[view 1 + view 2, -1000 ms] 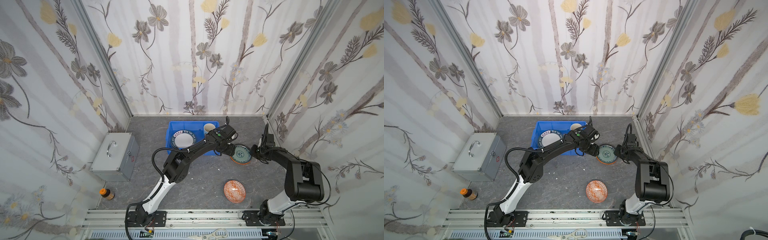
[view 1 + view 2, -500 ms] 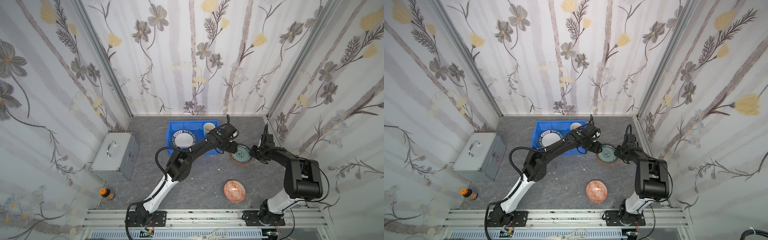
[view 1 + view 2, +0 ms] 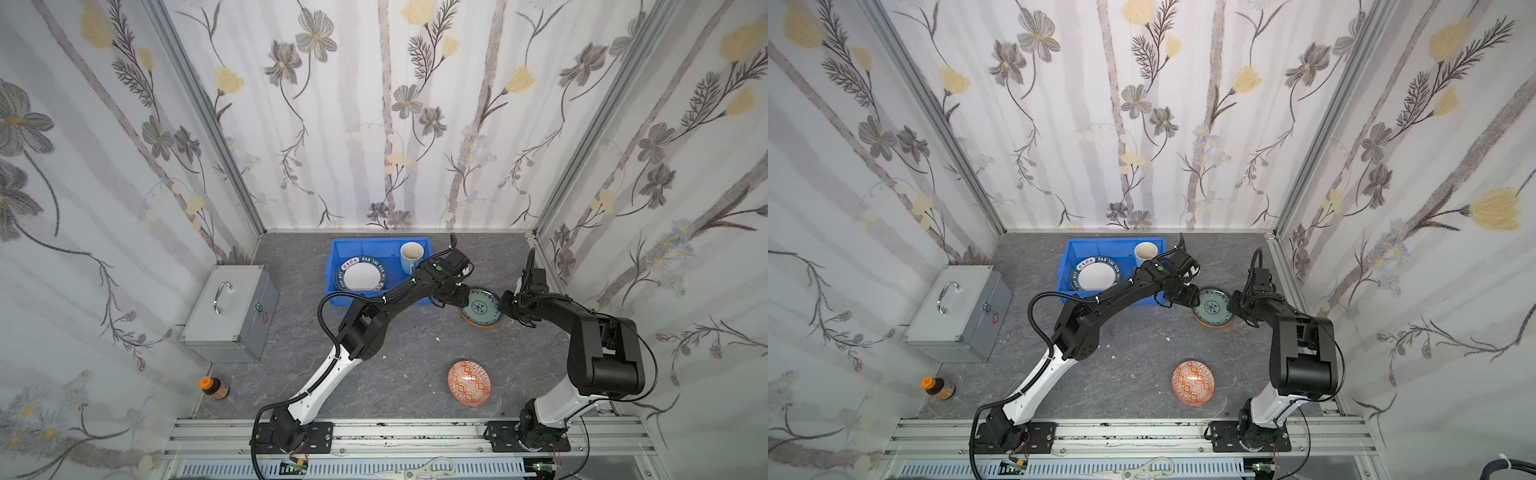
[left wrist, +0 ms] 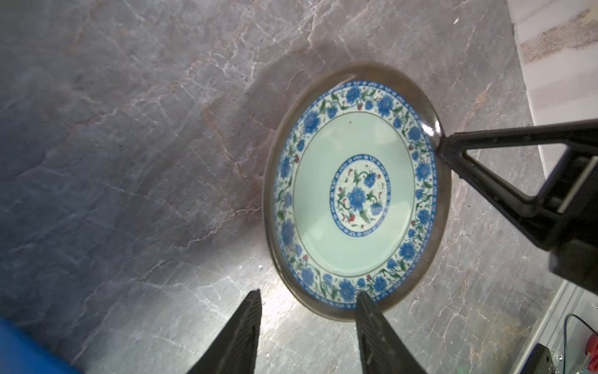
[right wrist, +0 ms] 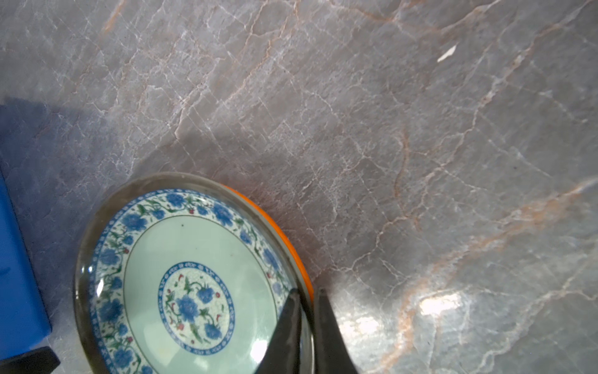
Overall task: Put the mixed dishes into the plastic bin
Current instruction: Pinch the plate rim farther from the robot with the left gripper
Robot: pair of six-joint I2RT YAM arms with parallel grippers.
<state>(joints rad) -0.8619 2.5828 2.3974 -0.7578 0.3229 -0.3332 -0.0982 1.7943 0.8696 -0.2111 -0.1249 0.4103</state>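
Floral wallpaper (image 3: 374, 124) is closing in a grey marble tabletop (image 3: 415, 345) on three sides. In both top views the blue plastic bin (image 3: 376, 242) is sitting at the back. A lettered plate (image 3: 360, 277) is lying flat inside it and a light-blue mug (image 3: 411, 257) is standing upright in a back corner. Just beside the bin, the teal patterned plate (image 3: 482, 308) is lying outside it on the tabletop, between the left gripper (image 3: 457, 297) and the right gripper (image 3: 505, 303). An orange patterned bowl (image 3: 468, 382) is sitting nearer the front, well apart. A grey metal case (image 3: 230, 313) and an orange-capped bottle (image 3: 212, 388) are standing far to the left.

From the left wrist, the left gripper (image 4: 309, 294) is standing with its jaws spread. One finger is over the rim of the teal patterned plate (image 4: 356, 194), the other over bare tabletop, nothing pinched. The right gripper's fingers (image 4: 504, 136) are meeting the opposite rim.

From the right wrist, the right gripper (image 5: 308, 293) is pinching that rim, jaws nearly together. The plate's plain orange underside (image 5: 284, 231) is peeking out.
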